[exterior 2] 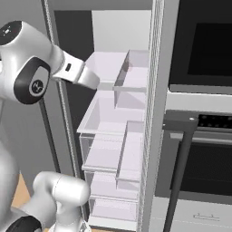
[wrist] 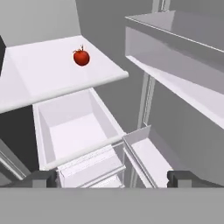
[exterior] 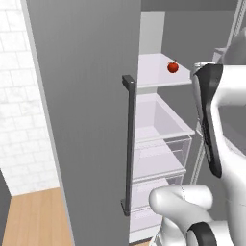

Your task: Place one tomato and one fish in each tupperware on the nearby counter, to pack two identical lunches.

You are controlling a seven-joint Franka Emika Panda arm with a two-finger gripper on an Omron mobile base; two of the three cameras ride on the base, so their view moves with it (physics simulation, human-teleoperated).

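Tomato (exterior: 173,67) is what I spot first in my left base view. It is small and red, and it sits on a white fridge shelf (exterior: 156,72) high up inside the open fridge. Below that shelf I see a white drawer (exterior: 161,120) and more clear drawers under it. The grey fridge door (exterior: 81,120) stands open on the left, with a long dark handle (exterior: 129,144) down its edge. My robot's white arm (exterior: 216,125) rises on the right side.

In my right base view, I look into the same fridge from the other side. I see white shelves and drawers stacked up. A dark oven (exterior 2: 199,113) stands just beside the fridge on the right.

In my hand view, the tomato (wrist: 81,57) rests on the white shelf (wrist: 52,70), near the top of the picture. The open drawer (wrist: 74,131) is under it. My pincer (wrist: 113,178) is spread wide and holds nothing. Its two dark tips (wrist: 181,178) sit far apart, well away from the tomato.
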